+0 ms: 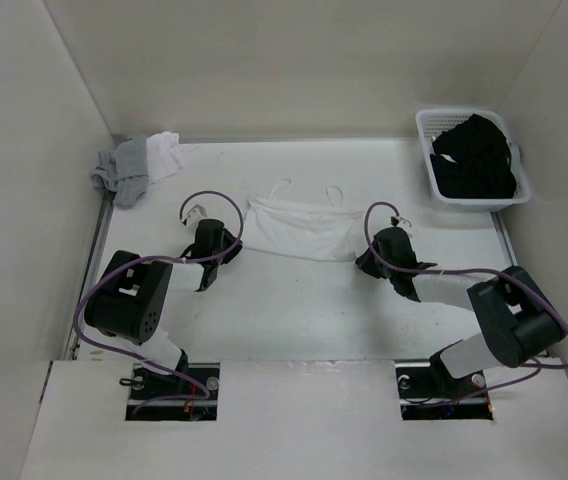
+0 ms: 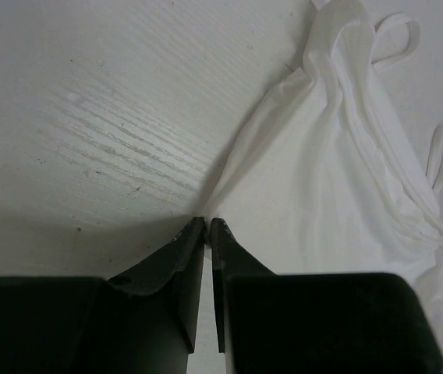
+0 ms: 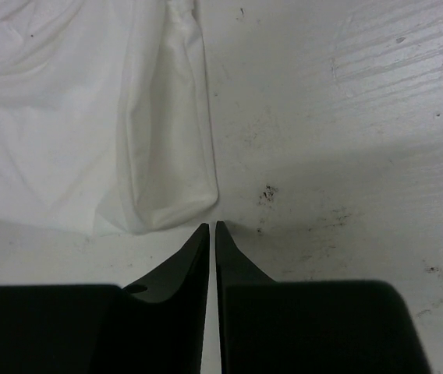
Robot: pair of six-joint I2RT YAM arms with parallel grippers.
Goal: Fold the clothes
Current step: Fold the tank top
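One camisole (image 1: 299, 228), one basket (image 1: 471, 160), one pile (image 1: 136, 165), two pincers (image 1: 238, 245) (image 1: 363, 257).

lab test cell: bare white walls (image 1: 264, 60) box a table (image 1: 294, 310).

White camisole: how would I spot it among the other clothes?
On the table, look between the left gripper and right gripper. The white camisole lies flat there; unlike the grey and white pile and the black garments in the basket, it shows two thin loop straps.

Bare table (image 1: 294, 310) lies open on the near side of the camisole (image 1: 299, 228) and beyond it. A basket (image 1: 426, 150) blocks the far right corner, a garment pile (image 1: 134, 168) the far left; walls (image 1: 24, 200) close both sides.
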